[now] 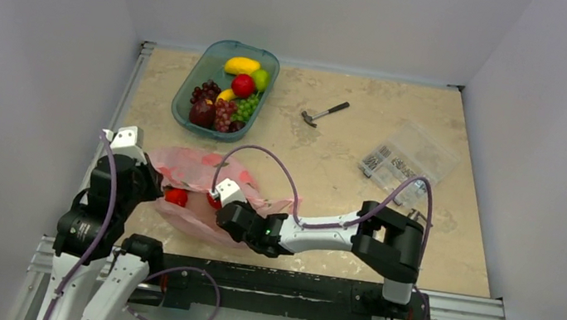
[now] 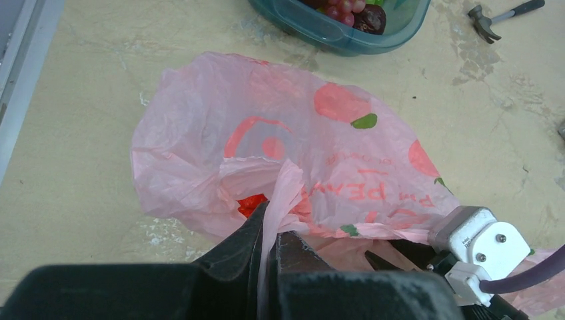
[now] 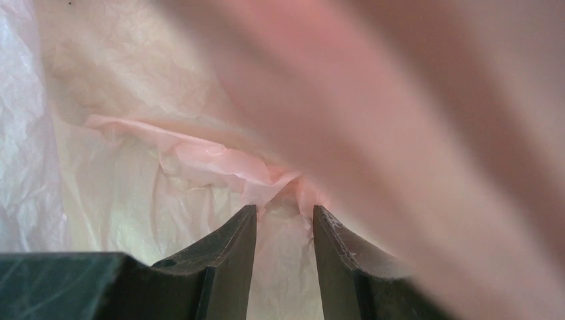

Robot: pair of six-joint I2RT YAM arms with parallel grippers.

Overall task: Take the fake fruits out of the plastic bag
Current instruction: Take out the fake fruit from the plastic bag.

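Observation:
The pink plastic bag is partly lifted off the table in front of the arms; it also shows in the left wrist view. My left gripper is shut on a twisted strip of the bag's edge. A red fake fruit shows at the bag's mouth just beyond the left fingers, and a second red one sits beside the right wrist. My right gripper is inside the bag, jaws apart, with only pink film around and between them.
A teal tray at the back holds several fake fruits. A small hammer and a clear box of small parts lie to the right of the tray.

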